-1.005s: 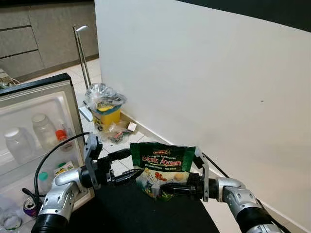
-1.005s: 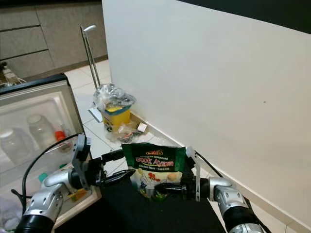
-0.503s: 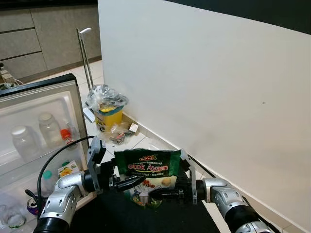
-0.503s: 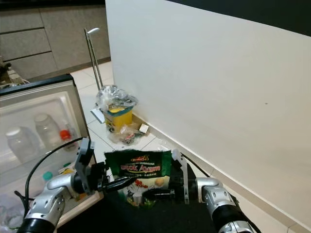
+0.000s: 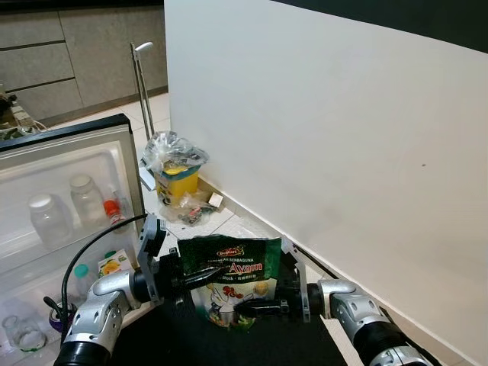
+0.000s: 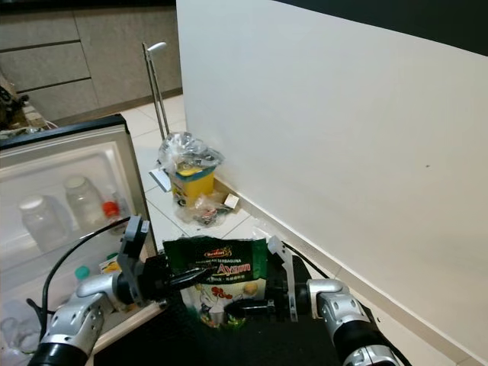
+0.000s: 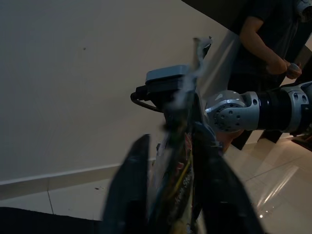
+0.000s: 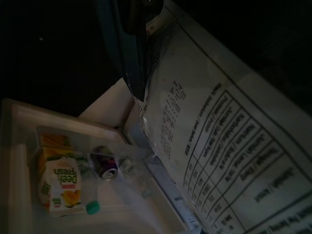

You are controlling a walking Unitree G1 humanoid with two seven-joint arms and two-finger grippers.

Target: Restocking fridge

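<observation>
While both grippers meet at a green stock pouch (image 5: 229,278), it hangs upright before the robot, beside the open fridge door (image 5: 69,206).

Left gripper (image 5: 204,274) fingers (image 7: 131,195) are clamped on the pouch's edge; right gripper (image 5: 255,306) fingers are closed on its lower part. Left wrist view adds a person (image 7: 265,48) by the white wall (image 5: 328,130). Right wrist view adds the pouch's printed back, a juice carton (image 8: 57,181) and a can (image 8: 105,165) on the door shelf.
</observation>
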